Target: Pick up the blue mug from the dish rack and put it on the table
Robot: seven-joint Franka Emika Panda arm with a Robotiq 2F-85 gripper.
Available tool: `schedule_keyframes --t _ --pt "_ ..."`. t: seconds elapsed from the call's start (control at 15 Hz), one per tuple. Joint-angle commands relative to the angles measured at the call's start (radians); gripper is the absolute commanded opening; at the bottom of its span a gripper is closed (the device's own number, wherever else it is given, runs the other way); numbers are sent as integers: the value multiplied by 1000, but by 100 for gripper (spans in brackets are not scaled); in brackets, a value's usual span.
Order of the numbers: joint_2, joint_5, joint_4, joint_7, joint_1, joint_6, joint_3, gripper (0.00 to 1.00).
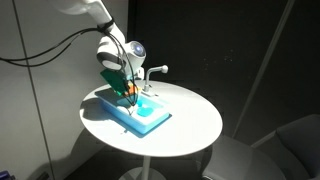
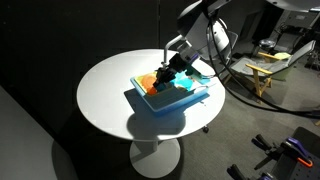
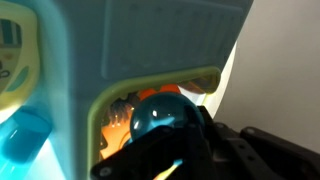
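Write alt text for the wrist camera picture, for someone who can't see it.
Close-up: the dark claw is closed on the small round blue mug at the pale dish rack, with an orange item just behind it. The light blue sink unit fills the top of the picture, and the white table shows at right.

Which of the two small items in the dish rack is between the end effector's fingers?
The blue mug, round and dark blue; the orange item lies beside it, not gripped.
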Motion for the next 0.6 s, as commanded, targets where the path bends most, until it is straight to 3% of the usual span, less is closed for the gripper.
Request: schedule_keyframes --t 0.0,0.53 --pt "16 -2 33 -14 -14 -24 9 1" --pt "-4 0 30 -20 -12 -27 14 2"
